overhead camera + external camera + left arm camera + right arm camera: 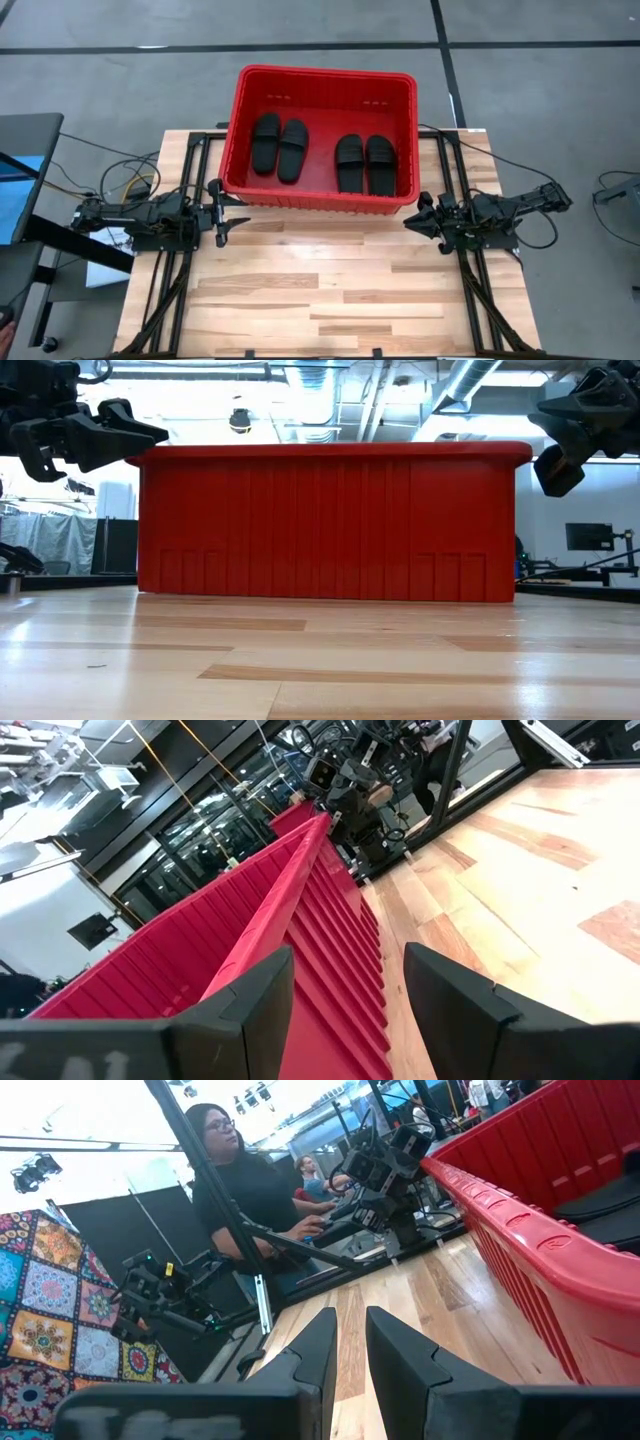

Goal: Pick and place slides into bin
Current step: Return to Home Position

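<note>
**High view: slides lying in the bin, both arms crowding its near corners**

The wooden table is carrying the whole scene, and the bin is reaching out beyond its far edge. That overhang is, by my judging, making the biggest risk. Any knock from an arm swinging toward its rest pose could be pushing the crate farther off the boards.

The left gripper is hovering just beside the bin's near left corner. Its fingers are standing about half open and gripping nothing. In the left wrist view one finger is lining up with the ribbed red wall, so a careless inward sweep could be hooking a rib.

The right gripper is hanging at the near right corner. Its fingers are sitting almost together, with only a thin slit between them, and it is carrying nothing. Narrow like that, it is looking less likely to snag.

The slides, all four, are lying inside the bin in two pairs, one toward each end. Only a jolt to the crate could be disturbing them.
</note>
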